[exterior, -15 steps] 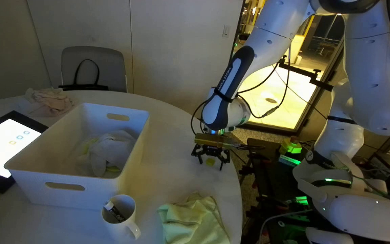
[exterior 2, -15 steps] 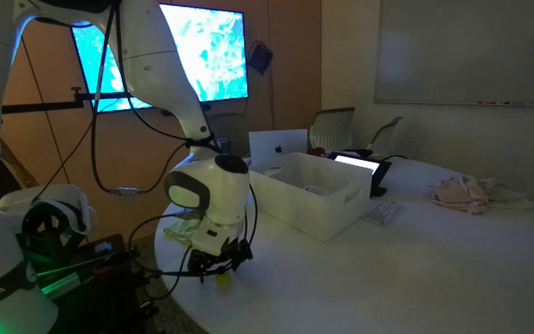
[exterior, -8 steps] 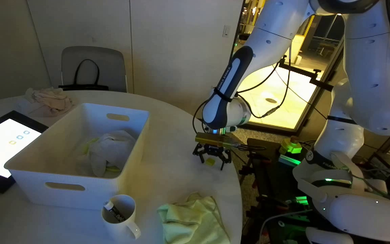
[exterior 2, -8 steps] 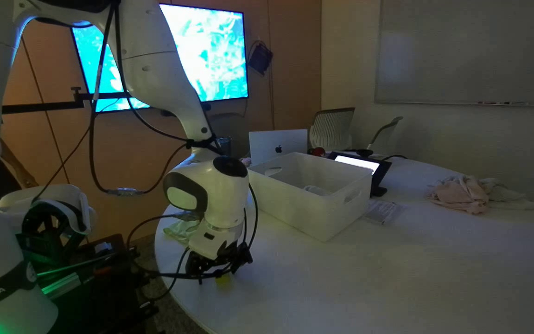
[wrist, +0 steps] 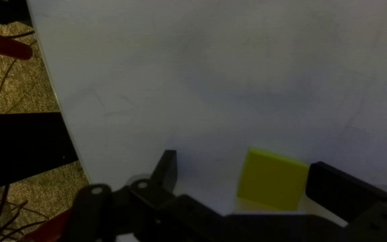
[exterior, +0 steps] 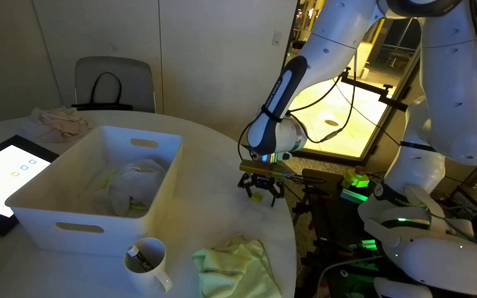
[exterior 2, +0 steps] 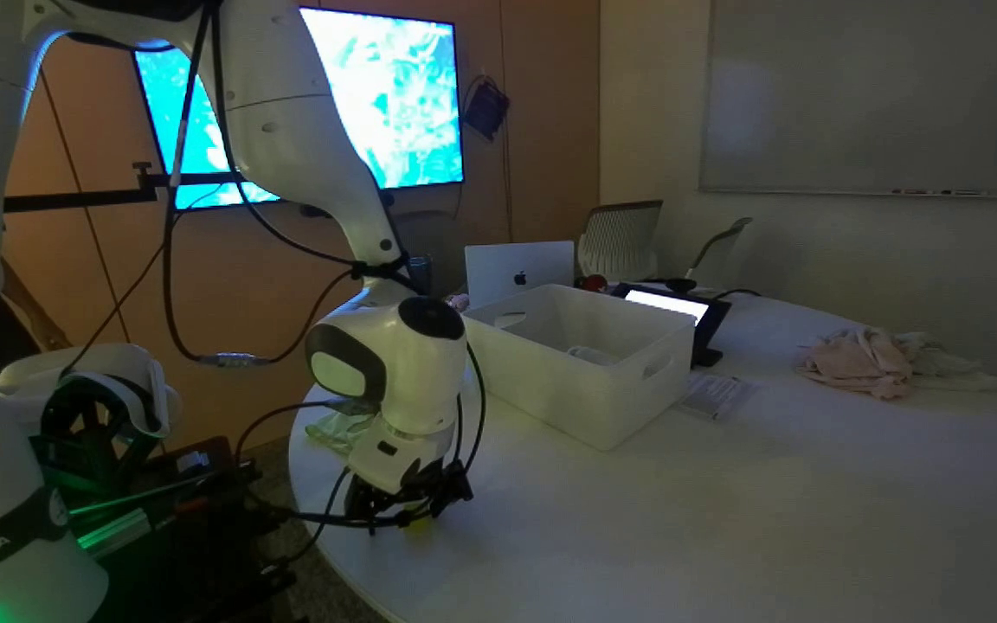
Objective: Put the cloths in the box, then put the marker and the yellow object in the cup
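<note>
The black two-fingered tool (exterior: 262, 199) is a bit farther over now, spread wide and empty, probably to pinch the square yellow block (wrist: 274, 179).

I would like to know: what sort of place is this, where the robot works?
Most likely an office meeting room, judging by the whiteboard, the large lit screen and the chair at the curved white table.

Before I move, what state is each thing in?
Gripper: open, holding nothing.
Yellow block: on the table, not gripped.
Cup: upright.
Marker: slanted, in the cup.
Box: upright, open-topped.
White cloth: crumpled, in the box.
Yellow cloth: in the box, partly hidden.
Green cloth: rumpled, on the table.
Pink cloth: heaped, on the table.
Tablet: lit.
TV: on.
Laptop: open.
</note>
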